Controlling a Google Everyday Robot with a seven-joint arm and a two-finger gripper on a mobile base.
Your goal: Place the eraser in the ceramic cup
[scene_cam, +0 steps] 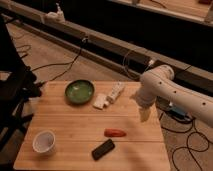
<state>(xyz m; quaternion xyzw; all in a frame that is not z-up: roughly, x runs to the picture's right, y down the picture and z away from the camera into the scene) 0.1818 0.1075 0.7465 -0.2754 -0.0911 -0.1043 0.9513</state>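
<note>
The eraser (pixel 103 149), a flat black block, lies near the front edge of the wooden table (pixel 65 120). The ceramic cup (pixel 44 141), small, round and white, stands upright at the front left, well to the left of the eraser. My gripper (pixel 144 115) hangs from the white arm (pixel 165 87) over the table's right side. It is behind and to the right of the eraser, apart from it, and far from the cup. It holds nothing that I can see.
A green bowl (pixel 79 92) sits at the table's back. Two white blocky items (pixel 101 101) (pixel 116 92) lie to its right. A red-orange elongated object (pixel 115 132) lies just behind the eraser. A dark chair (pixel 15 90) stands at the left. Cables cross the floor.
</note>
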